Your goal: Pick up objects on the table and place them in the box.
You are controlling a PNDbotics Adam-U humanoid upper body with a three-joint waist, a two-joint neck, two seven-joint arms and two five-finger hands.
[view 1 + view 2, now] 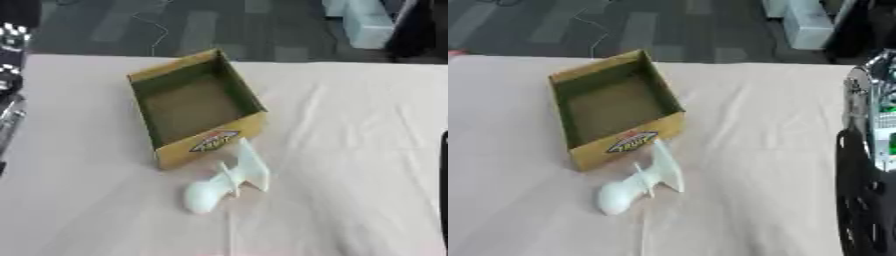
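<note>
A white plastic piece [223, 182], rounded at one end and with a flat plate at the other, is lying on the cloth-covered table [350, 150] just in front of the cardboard box [194, 112], its plate end close to the box's near wall, though whether it is touching cannot be told. No hand is reaching for it. Only a dark and silver stretch of each arm [868, 165] is showing, the left at the left edge of the left eye view, the right at the right edge of the right eye view; neither hand is appearing in either view, so I cannot tell whether the fingers are spread, pressed together or pinching anything. The step in hand is probably the first pick. It would be going best if a hand were coming down over the narrow part between the rounded end and the plate, then lifting clear of the wall before moving over the opening. The box is sitting open-topped and looks empty, its brown floor bare.
</note>
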